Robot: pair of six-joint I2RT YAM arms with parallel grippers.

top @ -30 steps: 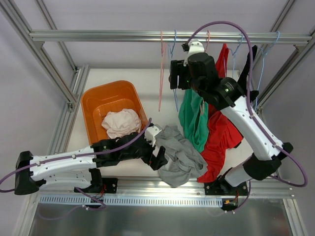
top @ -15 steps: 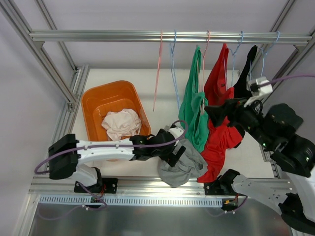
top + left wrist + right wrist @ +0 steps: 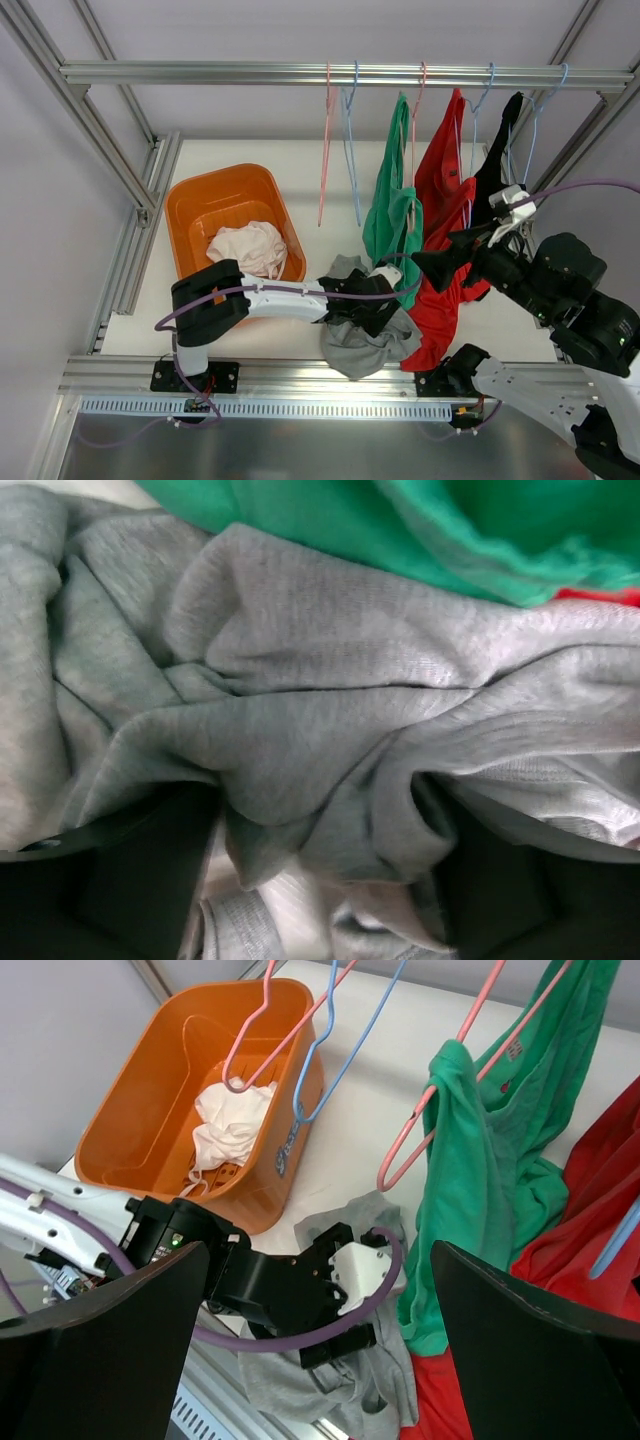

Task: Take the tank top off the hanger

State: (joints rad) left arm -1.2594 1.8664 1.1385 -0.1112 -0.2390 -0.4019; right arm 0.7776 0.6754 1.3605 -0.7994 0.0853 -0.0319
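A grey tank top (image 3: pixel 360 345) lies crumpled on the table near the front edge, off any hanger. My left gripper (image 3: pixel 375 310) is pressed down into it. In the left wrist view its dark fingers (image 3: pixel 130 875) stand wide apart and open, with grey folds (image 3: pixel 320 680) bunched between them. My right gripper (image 3: pixel 450 262) hangs in the air to the right, open and empty (image 3: pixel 320 1350); below it I see the left gripper (image 3: pixel 345 1345) on the grey cloth (image 3: pixel 330 1390). A green tank top (image 3: pixel 393 225) hangs on a pink hanger (image 3: pixel 418 90).
A red garment (image 3: pixel 445 200) and a black one (image 3: pixel 495 165) hang right of the green one. An empty pink hanger (image 3: pixel 326 150) and an empty blue one (image 3: pixel 350 150) hang on the rail (image 3: pixel 200 73). An orange tub (image 3: pixel 200 200) holds a white cloth (image 3: pixel 247 248).
My right arm has drawn back from the rail to the right side. My left gripper has reached rightward and come down onto the grey tank top.
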